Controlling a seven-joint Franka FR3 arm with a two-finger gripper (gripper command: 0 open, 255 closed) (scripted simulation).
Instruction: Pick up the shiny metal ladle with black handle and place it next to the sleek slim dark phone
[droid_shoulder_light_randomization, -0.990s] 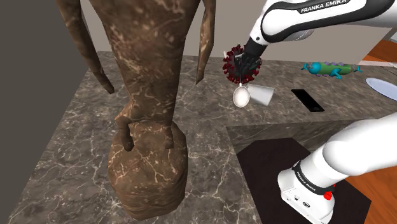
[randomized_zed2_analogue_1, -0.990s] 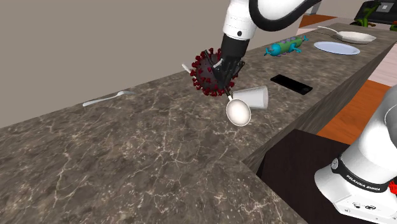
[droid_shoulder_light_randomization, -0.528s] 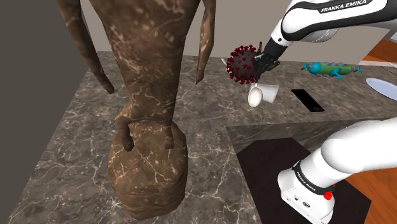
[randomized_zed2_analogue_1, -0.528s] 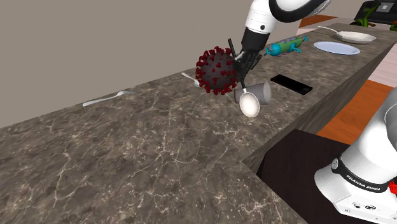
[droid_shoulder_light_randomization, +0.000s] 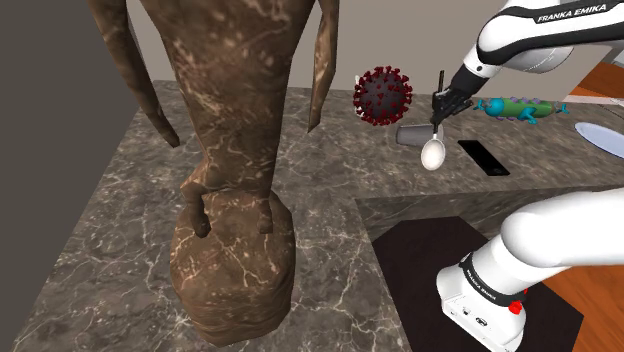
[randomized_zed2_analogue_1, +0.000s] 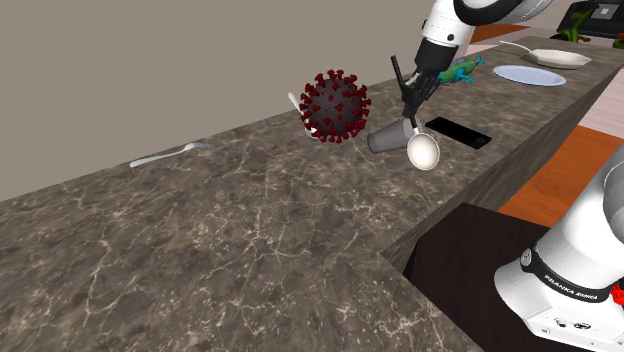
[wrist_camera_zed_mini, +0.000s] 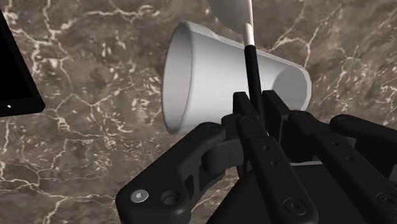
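— Ladle (droid_shoulder_light_randomization: 433, 151)?
— Clamped by its black handle between the gripper (wrist_camera_zed_mini: 254, 105) fingers (plain from the wrist view).
— And from the shoulder view?
— Hanging bowl-down over the counter (droid_shoulder_light_randomization: 300, 185), above the tipped cup (droid_shoulder_light_randomization: 410, 134), near the phone (droid_shoulder_light_randomization: 483, 158), not touching.

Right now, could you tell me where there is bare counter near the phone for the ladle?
Bare counter lies between the phone and the blue-green toy. The phone's other side is crowded: tipped cup close by, spiky ball beyond it.

cup (droid_shoulder_light_randomization: 410, 134) lying on the counter (droid_shoulder_light_randomization: 330, 195), phone (droid_shoulder_light_randomization: 483, 158) near it, ladle (droid_shoulder_light_randomization: 432, 153) apparently hanging between them
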